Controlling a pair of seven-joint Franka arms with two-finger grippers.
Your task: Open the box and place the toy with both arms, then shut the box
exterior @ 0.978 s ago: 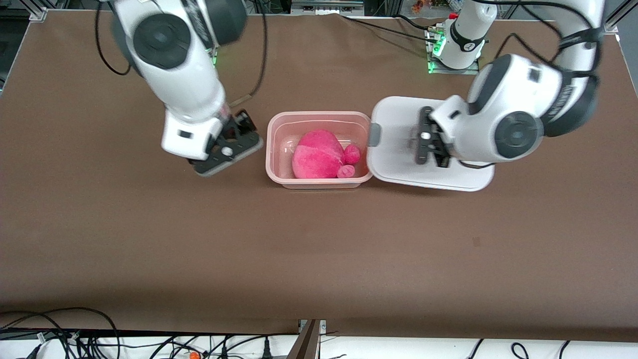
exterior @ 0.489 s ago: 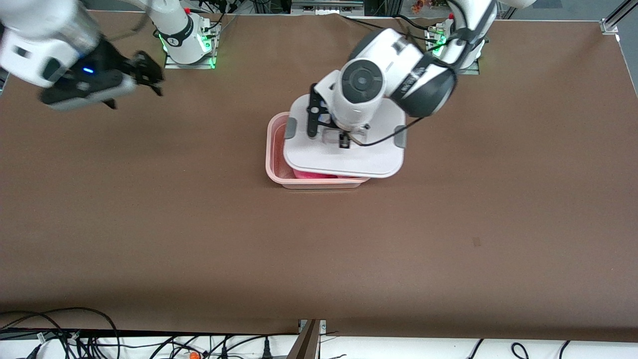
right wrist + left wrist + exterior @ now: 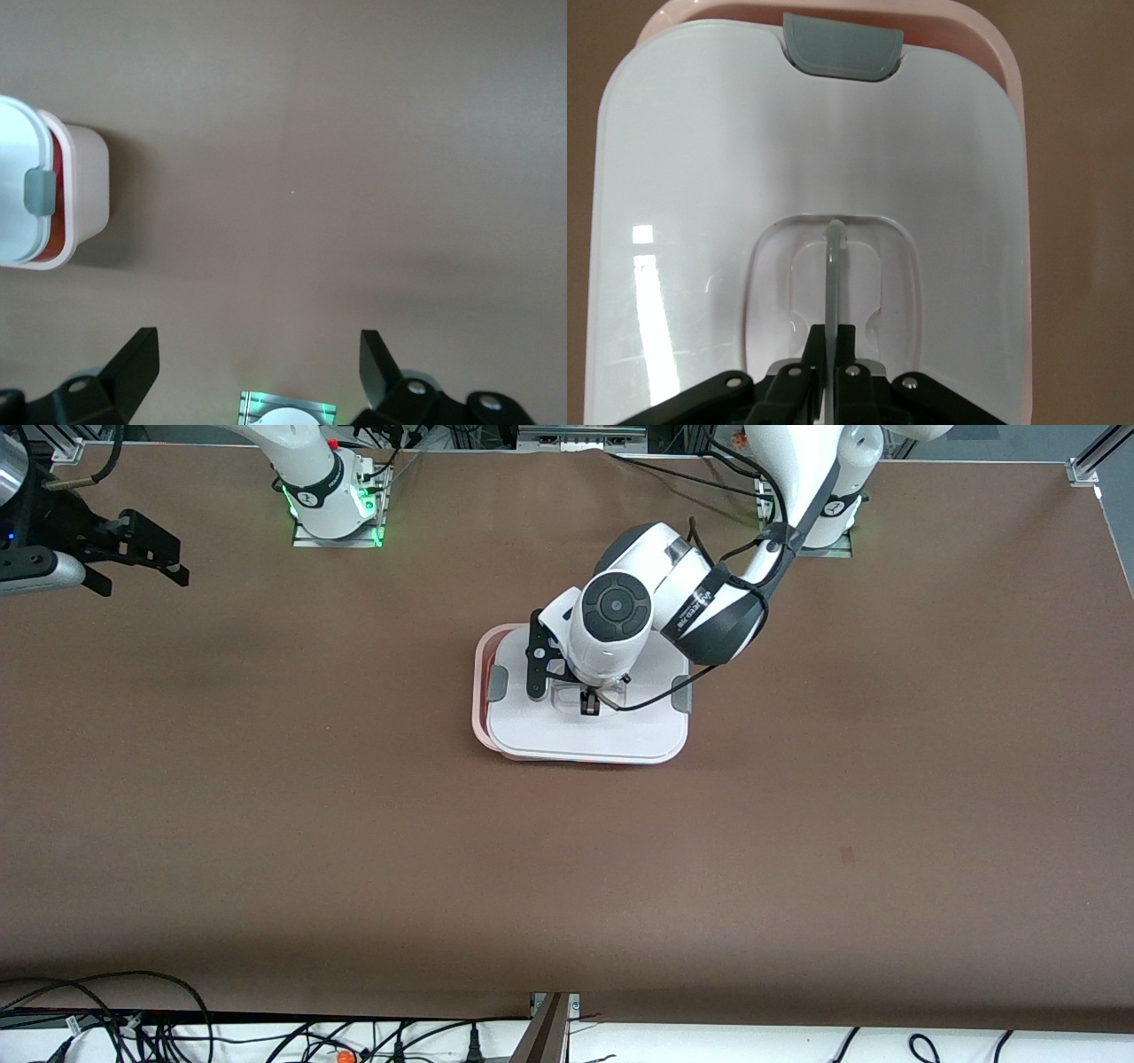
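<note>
The white lid (image 3: 585,735) lies over the pale pink box (image 3: 479,691) in the middle of the table, shifted a little toward the left arm's end, so the box's rim shows at the right arm's end. My left gripper (image 3: 586,701) is shut on the lid's clear centre handle (image 3: 834,266). The left wrist view shows the lid (image 3: 700,177), a grey clip (image 3: 842,49) and the box rim (image 3: 1005,71) past my left gripper (image 3: 835,354). The toy is hidden under the lid. My right gripper (image 3: 144,577) is open and empty, up over the right arm's end of the table.
The right wrist view shows one end of the box (image 3: 84,195) with the lid (image 3: 13,177) and a clip (image 3: 37,193), bare brown table, and a green-lit arm base (image 3: 288,409) between my right gripper's fingers (image 3: 142,354). Cables run along the table edge nearest the front camera.
My left gripper has carried the lid from beside the box to over it, covering the toy. My right gripper has moved away from the box to its own end of the table.
</note>
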